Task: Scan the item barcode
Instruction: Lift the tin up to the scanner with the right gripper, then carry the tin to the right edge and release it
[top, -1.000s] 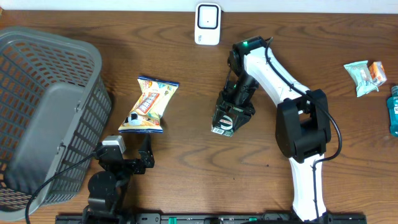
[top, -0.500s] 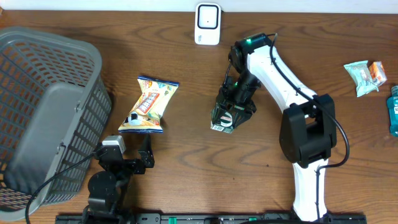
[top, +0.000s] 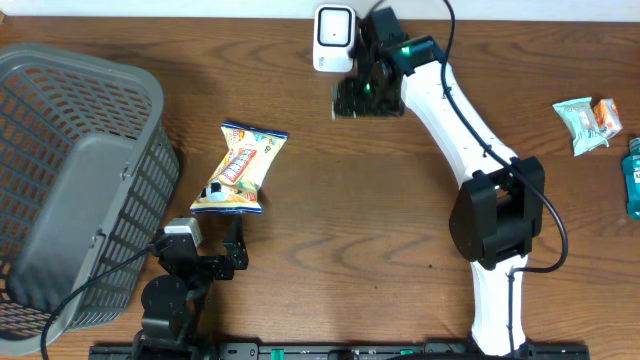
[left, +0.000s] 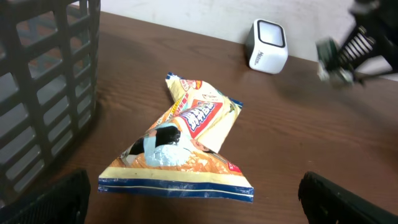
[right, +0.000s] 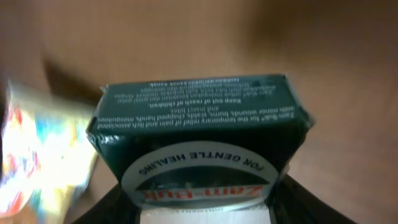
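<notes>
The right tool (top: 372, 82) clamps the dark green box (right: 199, 127), held just beside the white scanner (top: 334, 38): the presenting step. Next, its barcode face, which seems hidden here, must turn toward the scanner window. The left tool (top: 214, 255) rests wide open, empty.

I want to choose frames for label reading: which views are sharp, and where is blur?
Overhead view: mostly sharp, only the right tool and the dark green cardboard box near the white barcode scanner look slightly smeared. Left wrist view: the colourful snack bag is crisp, the box at upper right is blurred. Right wrist view: the box print is readable, the background streaks.
</notes>
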